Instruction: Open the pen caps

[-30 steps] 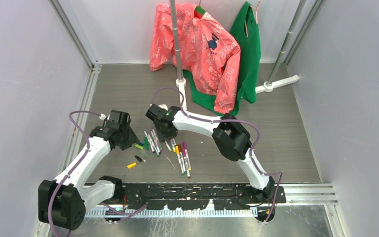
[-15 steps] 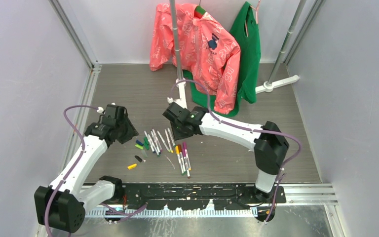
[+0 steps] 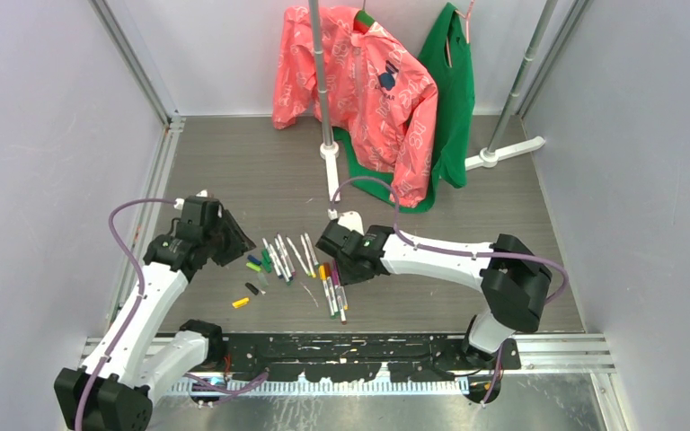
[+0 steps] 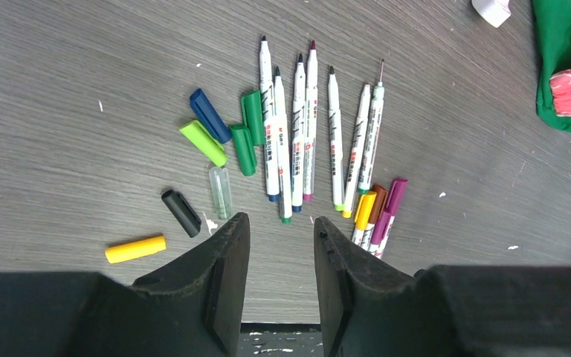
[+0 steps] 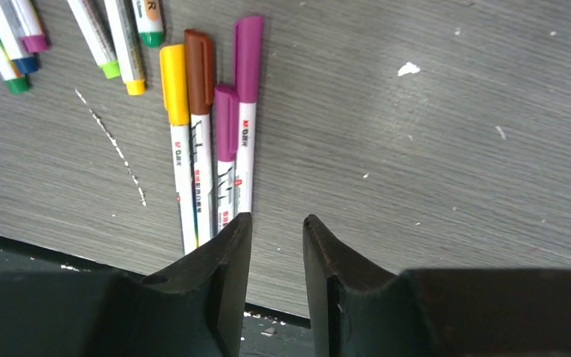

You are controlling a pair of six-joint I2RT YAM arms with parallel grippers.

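Note:
Several uncapped pens (image 4: 297, 126) lie side by side with their white barrels parallel. Left of them lie loose pen caps: blue (image 4: 210, 115), light green (image 4: 202, 143), two dark green (image 4: 247, 134), clear (image 4: 221, 191), black (image 4: 181, 213) and yellow (image 4: 135, 249). Several pens still wear caps: yellow (image 5: 172, 74), brown (image 5: 199, 61) and two purple (image 5: 247, 48). My left gripper (image 4: 281, 219) hangs open and empty high above the table, left of the pens (image 3: 287, 256) in the top view. My right gripper (image 5: 277, 218) is open and empty just right of the capped pens (image 3: 331, 289).
A pink jacket (image 3: 368, 90) and a green garment (image 3: 449, 99) hang on a rack at the back, its white foot (image 3: 331, 171) behind the pens. The black base rail (image 3: 368, 346) runs along the near edge. Grey walls close both sides.
My right arm swung rightward and nearer, from behind the uncapped pens to beside the capped ones. My left arm rose a little. No pen moved.

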